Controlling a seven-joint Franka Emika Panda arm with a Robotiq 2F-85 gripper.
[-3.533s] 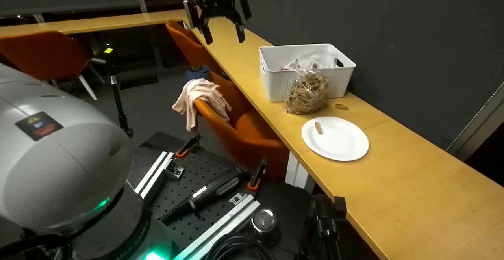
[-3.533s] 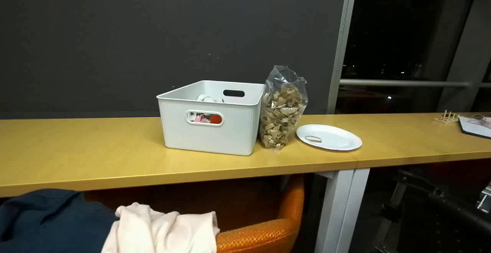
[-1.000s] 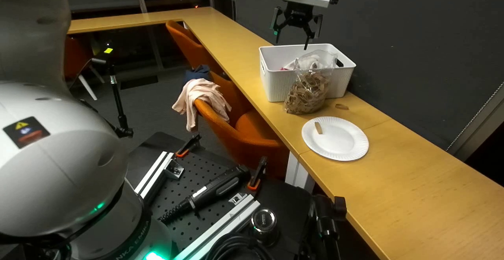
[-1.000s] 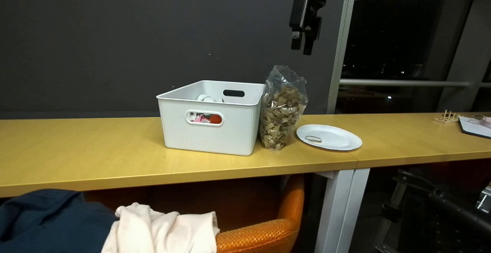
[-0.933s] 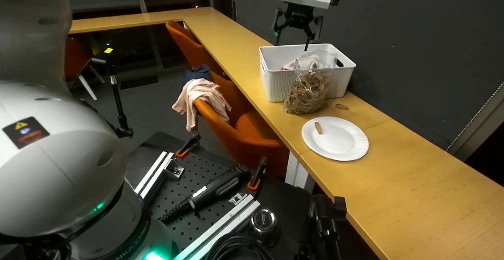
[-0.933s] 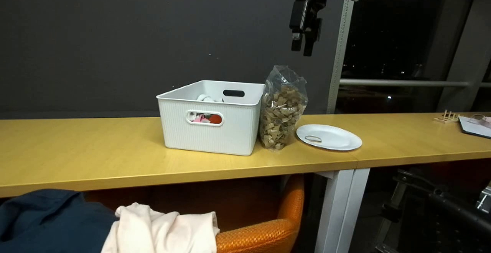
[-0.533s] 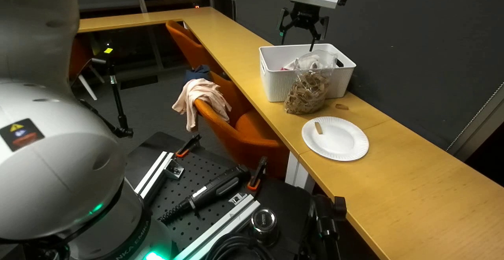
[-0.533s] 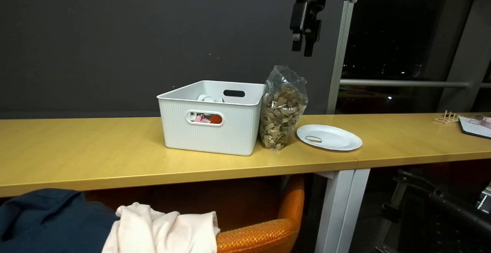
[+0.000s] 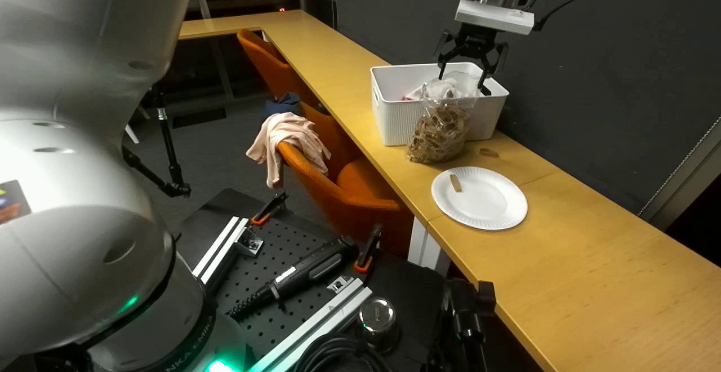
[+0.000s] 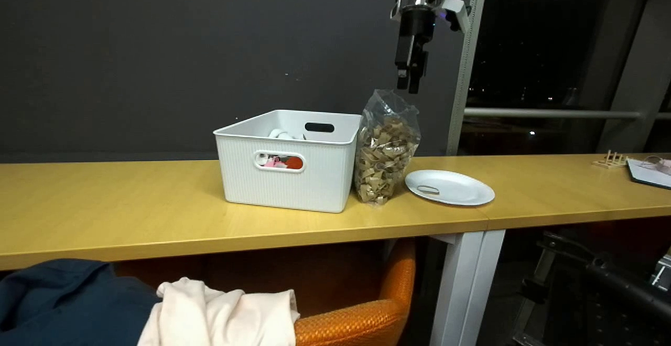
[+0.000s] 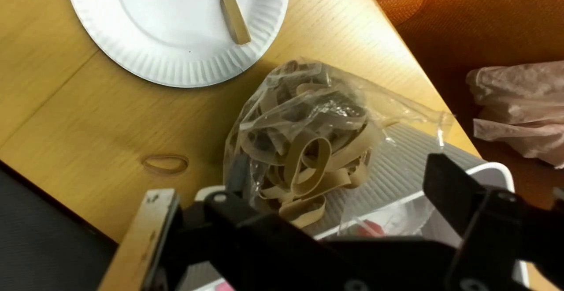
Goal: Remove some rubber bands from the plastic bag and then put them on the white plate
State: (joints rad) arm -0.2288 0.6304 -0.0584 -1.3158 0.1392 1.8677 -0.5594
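Gripper (image 9: 462,83): since the earlier frames it has travelled from near the top centre of the frame to the upper right, and lower, so that it now hangs above the mouth of the plastic bag (image 10: 388,149).
Finger spread: wide apart, with nothing in their hold; in the wrist view they stand to either side of the bag, and in an exterior view the tips look just clear of the film.
Plastic bag: unmoved, standing just beside the white bin (image 9: 394,124), right of centre in both exterior views.
Rubber bands (image 11: 294,163): most sit inside the bag, mid-frame in the wrist view, several loops showing near its mouth.
White plate (image 9: 490,208): unmoved, right of centre; it carries a single band (image 9: 455,184) towards its left side.
Table (image 9: 608,259): a stray band (image 11: 163,171) lies on it, left of centre in the wrist view, apart from bag and plate.
Bag-to-plate count: only one band shows on the plate and the task wants some, so this shift reads as an approach for another; I judge the job part done.
Next reach: probably down into the mouth, then a pinch on a raised loop.
Limp film: it could fold between the fingers, or a tangled loop could drag the bag along.
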